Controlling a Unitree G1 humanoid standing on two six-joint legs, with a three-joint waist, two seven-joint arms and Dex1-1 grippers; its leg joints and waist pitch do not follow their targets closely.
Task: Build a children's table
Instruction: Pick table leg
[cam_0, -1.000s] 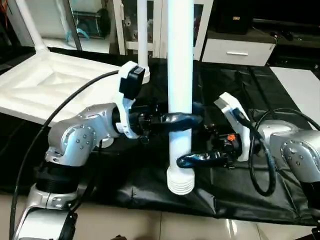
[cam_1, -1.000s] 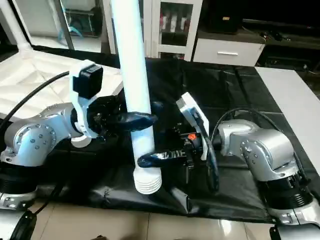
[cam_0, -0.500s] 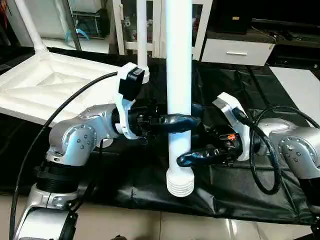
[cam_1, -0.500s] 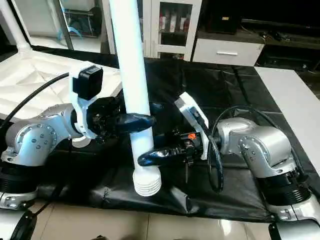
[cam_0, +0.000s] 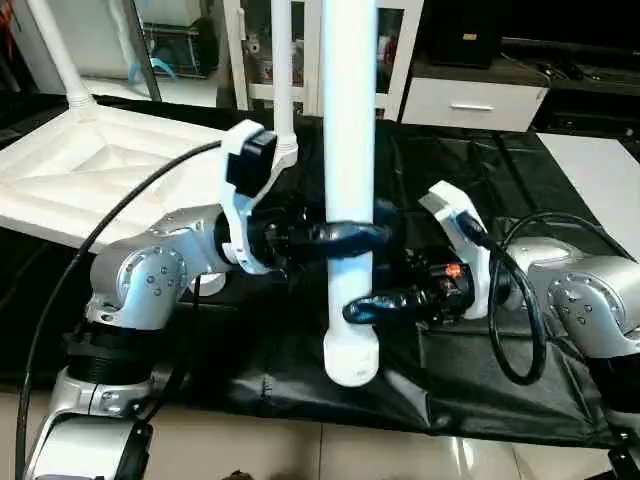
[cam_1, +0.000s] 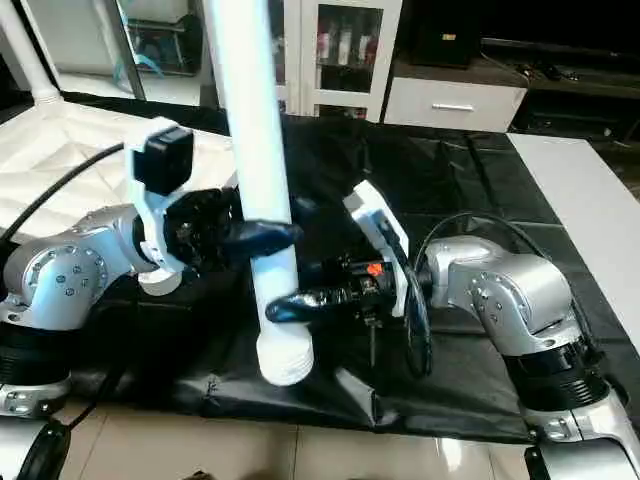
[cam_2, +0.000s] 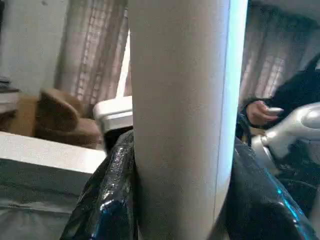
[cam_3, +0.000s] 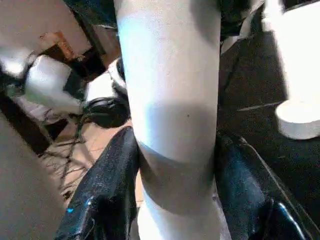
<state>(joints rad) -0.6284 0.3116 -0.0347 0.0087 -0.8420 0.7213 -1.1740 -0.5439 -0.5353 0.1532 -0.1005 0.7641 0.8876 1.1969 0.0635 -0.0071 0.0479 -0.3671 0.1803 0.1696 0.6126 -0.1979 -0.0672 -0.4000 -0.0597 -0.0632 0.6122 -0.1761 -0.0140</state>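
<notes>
A long white tube leg stands nearly upright in front of me, its flared ribbed end hanging well above the black cloth. My left gripper is shut on the leg at mid-height. My right gripper is shut on it a little lower, from the other side. In the left wrist view the leg sits between two black fingers, and the right wrist view shows the leg the same way. The white table top lies ribs-up at the left, with two legs standing in its far corners.
The black-draped work table stretches right and back, and its front edge is below the leg's end. White cabinets stand behind. A person's hand shows in the left wrist view, away from the work.
Both grippers and the leg have shifted a little to the left. The leg stands about as upright as before.
</notes>
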